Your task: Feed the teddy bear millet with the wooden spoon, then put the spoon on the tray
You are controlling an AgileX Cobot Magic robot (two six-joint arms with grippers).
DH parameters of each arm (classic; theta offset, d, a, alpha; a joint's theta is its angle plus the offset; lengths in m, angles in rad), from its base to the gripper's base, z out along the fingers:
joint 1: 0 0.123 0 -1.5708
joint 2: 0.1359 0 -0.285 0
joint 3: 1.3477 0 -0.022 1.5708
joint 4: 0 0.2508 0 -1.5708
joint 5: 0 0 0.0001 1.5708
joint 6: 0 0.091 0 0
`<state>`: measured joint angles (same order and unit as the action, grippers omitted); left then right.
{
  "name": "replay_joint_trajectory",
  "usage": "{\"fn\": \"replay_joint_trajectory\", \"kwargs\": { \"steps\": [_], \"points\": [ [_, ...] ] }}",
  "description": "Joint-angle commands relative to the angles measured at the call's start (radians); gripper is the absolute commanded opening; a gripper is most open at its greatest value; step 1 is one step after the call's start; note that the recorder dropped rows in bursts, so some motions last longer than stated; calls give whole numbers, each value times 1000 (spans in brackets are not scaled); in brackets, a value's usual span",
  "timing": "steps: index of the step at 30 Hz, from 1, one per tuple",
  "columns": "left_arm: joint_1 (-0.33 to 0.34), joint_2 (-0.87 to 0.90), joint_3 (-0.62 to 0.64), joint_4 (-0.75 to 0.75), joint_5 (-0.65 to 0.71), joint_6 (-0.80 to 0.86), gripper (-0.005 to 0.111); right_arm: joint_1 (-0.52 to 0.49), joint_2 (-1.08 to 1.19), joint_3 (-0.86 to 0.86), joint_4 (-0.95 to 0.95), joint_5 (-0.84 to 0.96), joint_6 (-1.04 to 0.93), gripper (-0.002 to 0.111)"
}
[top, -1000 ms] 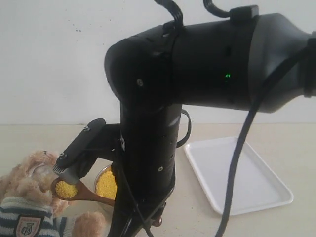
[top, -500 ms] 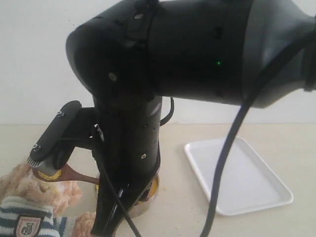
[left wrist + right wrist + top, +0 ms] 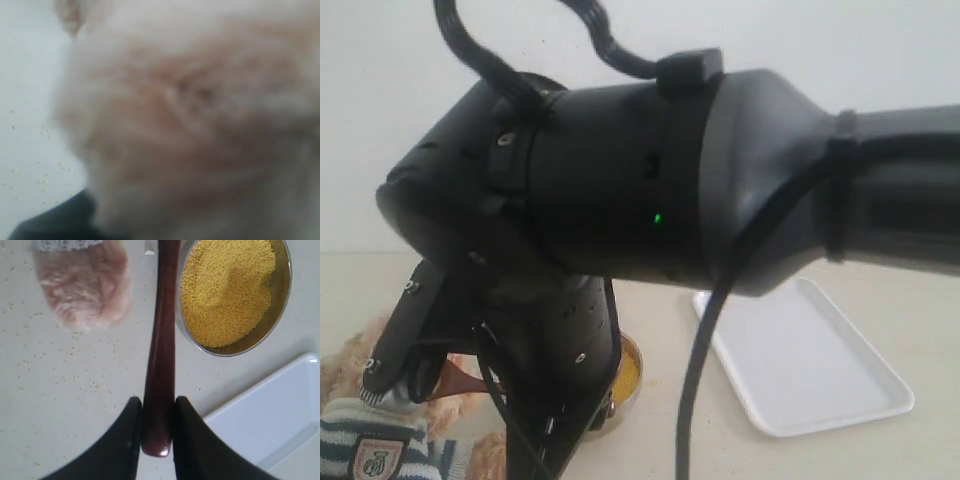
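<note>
Between the right gripper's [image 3: 158, 403] two black fingers sits the tail end of the wooden spoon [image 3: 160, 340], pinched from both sides, with the handle running straight out ahead of the jaws; its oval bowl passes out of the right wrist view, so I can't say whether it carries grain. Just beside the handle, forward of the fingers, the millet [image 3: 227, 287] lies heaped in its steel bowl [image 3: 281, 315], and on that same side, nearer the fingers, is a corner of the tray [image 3: 280, 410]. Across the handle is a fluffy limb of the teddy bear [image 3: 85, 285], with loose grains scattered on the tabletop [image 3: 60, 390] around it. My main worry is the hold: it sits so far back on a thin handle that the spoon could pivot in the jaws if its tip presses into the plush, tipping millet onto the bear. A push could also topple the bear. The right arm [image 3: 620, 200] reaches across the middle and fills the exterior view, wrist bent down, fingers slanting toward the bear's head above its striped sweater [image 3: 370, 450], hiding the spoon's tip from me. I can't tell the left gripper's state; its camera shows mostly blurred fur.
</note>
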<state>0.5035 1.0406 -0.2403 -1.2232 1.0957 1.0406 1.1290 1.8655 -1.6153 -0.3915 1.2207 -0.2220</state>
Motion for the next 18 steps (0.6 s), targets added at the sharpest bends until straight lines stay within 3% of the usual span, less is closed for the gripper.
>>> {"fn": "replay_joint_trajectory", "kwargs": {
  "steps": [1, 18],
  "points": [
    [2, -7, 1, -22, 23, 8, 4, 24, 16, -12, -50, 0, 11, 3],
    [2, -7, 1, -22, 23, 8, 4, 133, 78, -12, -373, 0, 86, 3]
  ]
}}
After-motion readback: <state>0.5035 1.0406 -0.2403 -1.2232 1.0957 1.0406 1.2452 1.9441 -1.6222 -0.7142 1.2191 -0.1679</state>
